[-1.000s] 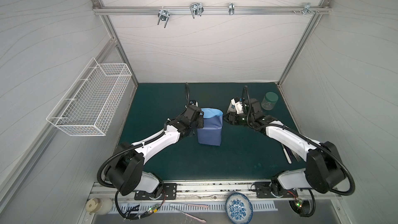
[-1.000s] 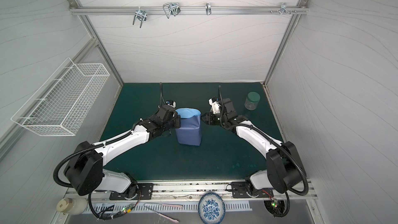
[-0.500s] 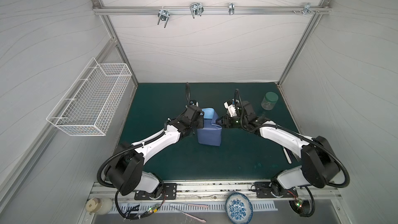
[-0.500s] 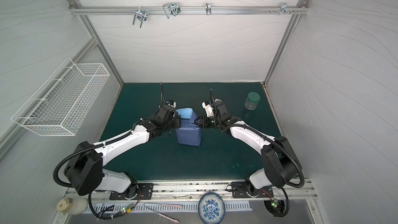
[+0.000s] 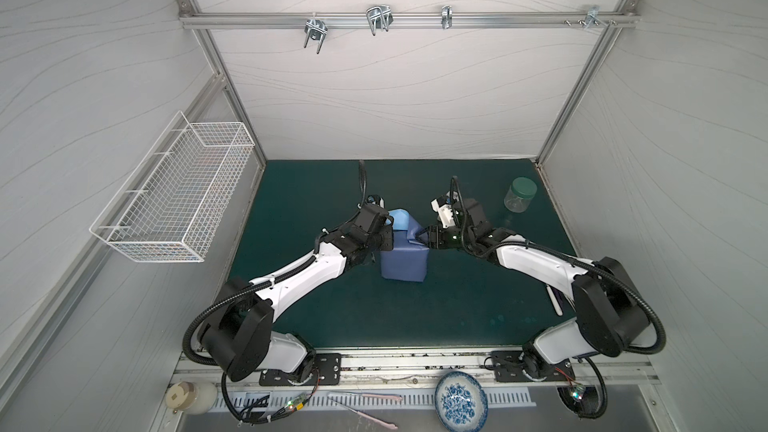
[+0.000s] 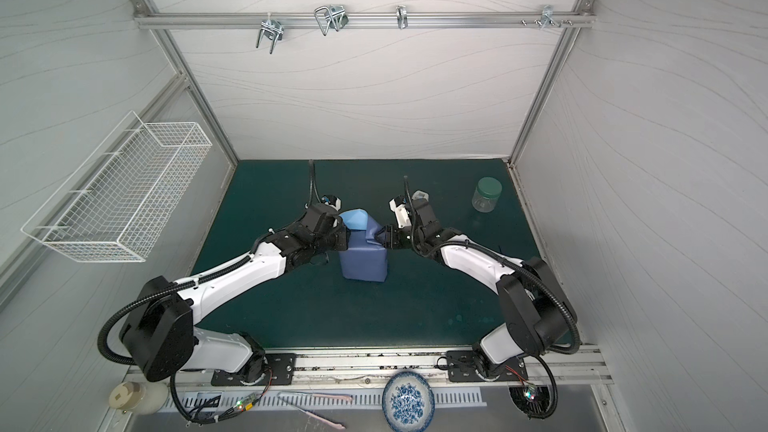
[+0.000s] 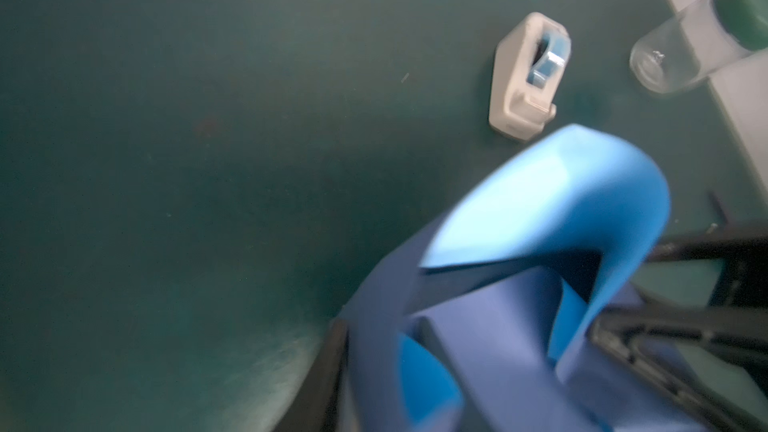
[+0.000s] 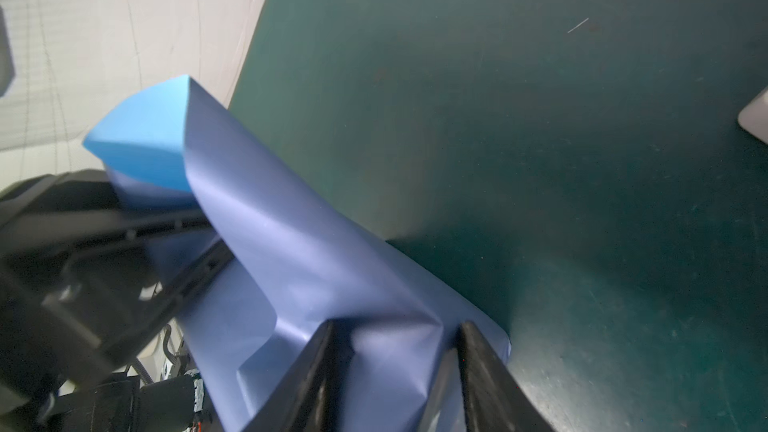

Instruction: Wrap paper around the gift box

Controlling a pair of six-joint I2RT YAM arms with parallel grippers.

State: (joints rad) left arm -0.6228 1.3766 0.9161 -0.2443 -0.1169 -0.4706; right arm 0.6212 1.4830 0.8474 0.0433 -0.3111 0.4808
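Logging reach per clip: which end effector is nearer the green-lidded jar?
Right. The right end effector touches the paper on the side facing the jar. The left end effector is at the paper's opposite side, farther from it.

two arms (image 5: 305, 278) (image 5: 536, 261); one each: paper (image 5: 403, 261), tape dispenser (image 7: 523, 81), jar (image 5: 518, 199), basket (image 5: 166, 209), bowl (image 5: 460, 405)
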